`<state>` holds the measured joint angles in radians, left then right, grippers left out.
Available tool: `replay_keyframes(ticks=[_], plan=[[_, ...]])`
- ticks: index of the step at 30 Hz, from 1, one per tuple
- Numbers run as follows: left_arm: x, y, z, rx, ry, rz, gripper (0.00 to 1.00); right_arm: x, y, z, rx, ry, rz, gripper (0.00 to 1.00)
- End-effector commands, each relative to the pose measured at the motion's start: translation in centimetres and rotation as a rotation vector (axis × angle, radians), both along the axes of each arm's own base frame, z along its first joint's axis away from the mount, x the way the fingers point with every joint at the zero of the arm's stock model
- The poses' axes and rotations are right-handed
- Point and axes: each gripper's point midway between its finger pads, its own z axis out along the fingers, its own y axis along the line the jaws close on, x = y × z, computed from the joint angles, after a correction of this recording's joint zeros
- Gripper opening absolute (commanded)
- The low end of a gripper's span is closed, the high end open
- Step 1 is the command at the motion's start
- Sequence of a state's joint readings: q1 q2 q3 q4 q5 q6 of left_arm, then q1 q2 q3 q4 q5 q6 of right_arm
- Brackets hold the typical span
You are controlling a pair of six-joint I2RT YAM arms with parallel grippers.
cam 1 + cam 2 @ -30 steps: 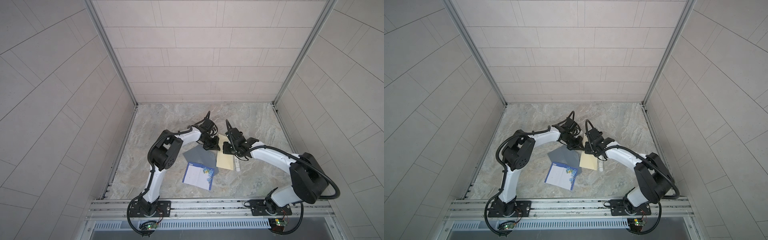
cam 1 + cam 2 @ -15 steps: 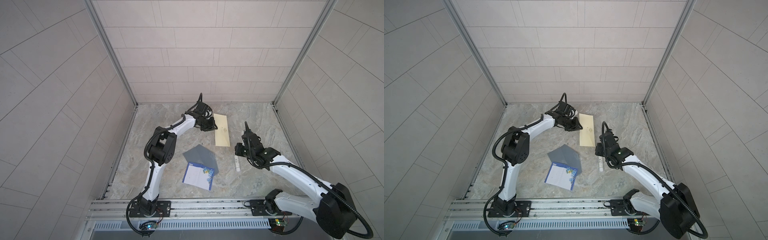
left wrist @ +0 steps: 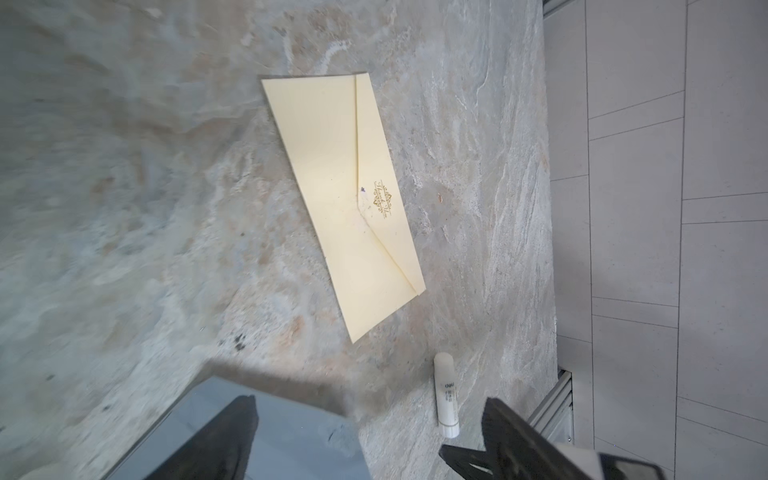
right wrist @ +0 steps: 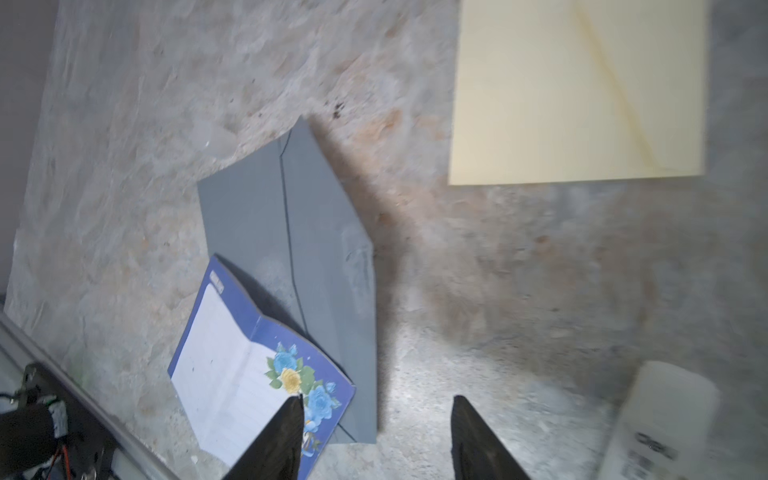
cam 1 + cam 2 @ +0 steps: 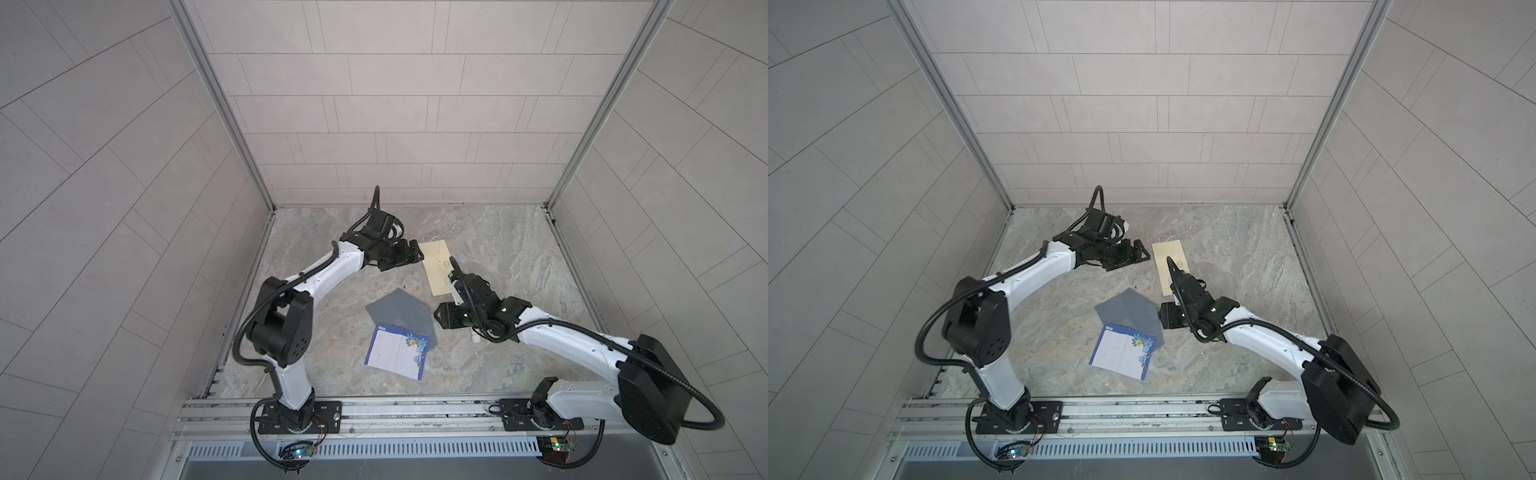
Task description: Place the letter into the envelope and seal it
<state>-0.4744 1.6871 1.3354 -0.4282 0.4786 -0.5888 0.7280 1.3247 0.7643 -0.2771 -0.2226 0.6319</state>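
Pictured flat toward the front of the table point(image 5: 498, 232): the letter point(image 5: 397, 351), blue-bordered and face up, its far edge overlapping the grey envelope point(image 5: 399, 311), outside it and not yet inserted. Grey envelope with flap spread open, at mid-table in both top views. Farther back and slightly right, well apart from the grey one, a cream envelope point(image 5: 436, 266) with flap folded shut. Just off its near end, a white glue stick point(image 3: 445, 395) on its side, mostly hidden under the right arm in both top views. Left gripper point(image 5: 413, 252) just beside the cream envelope's far left corner, fingers point(image 3: 241, 432) spread wide and grasping nothing. Right gripper point(image 4: 377, 399) low over bare table between grey envelope and glue stick, fingers point(image 4: 478, 440) parted, likewise empty.
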Motion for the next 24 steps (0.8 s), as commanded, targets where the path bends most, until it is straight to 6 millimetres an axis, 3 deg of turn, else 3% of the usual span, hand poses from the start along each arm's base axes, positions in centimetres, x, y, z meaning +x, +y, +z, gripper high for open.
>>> replay_keyframes(ticks=[1, 6, 10, 15, 19, 24], plan=[[-4.4, 3.4, -3.0, 0.129, 0.076, -0.024, 0.93, -1.1, 3.5, 0.2, 0.022, 0.005, 0.152, 0.6], [-12.2, 8.1, -6.7, 0.302, 0.238, -0.1, 0.93, -3.0, 6.6, -1.4, 0.063, 0.101, 0.284, 0.6], [-16.3, 10.5, -8.6, 0.366, 0.301, -0.117, 0.92, -4.3, 7.6, -2.1, 0.018, 0.142, 0.36, 0.61], [-18.3, 12.5, -10.3, 0.442, 0.358, -0.108, 0.74, -5.2, 6.3, -3.0, -0.029, 0.186, 0.356, 0.61], [-18.9, 12.1, -11.6, 0.445, 0.393, -0.123, 0.71, -7.3, 5.5, -4.3, -0.05, 0.28, 0.391, 0.61], [-19.4, 11.8, -13.8, 0.464, 0.486, -0.117, 0.52, -8.6, 4.9, -5.4, -0.054, 0.334, 0.4, 0.61]])
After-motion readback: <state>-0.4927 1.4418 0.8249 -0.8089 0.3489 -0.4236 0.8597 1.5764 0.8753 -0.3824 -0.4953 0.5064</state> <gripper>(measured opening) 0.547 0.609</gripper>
